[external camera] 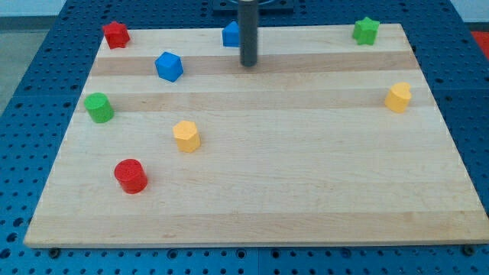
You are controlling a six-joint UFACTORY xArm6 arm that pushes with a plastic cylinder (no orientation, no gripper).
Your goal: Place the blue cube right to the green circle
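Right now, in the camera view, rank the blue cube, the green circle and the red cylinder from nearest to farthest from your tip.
From my tip:
1. Blue cube, toward the view's left, about level with the tip.
2. Green circle, near the board's left edge, lower.
3. Red cylinder, lower left, farthest.

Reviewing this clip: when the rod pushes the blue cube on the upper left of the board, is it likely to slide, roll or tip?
The blue cube looks squat and flat-faced, so it probably slides rather than rolls or tips. The wooden board looks smooth, so it should move easily. An off-centre push would likely turn it. My tip stands apart, to its right in the view.
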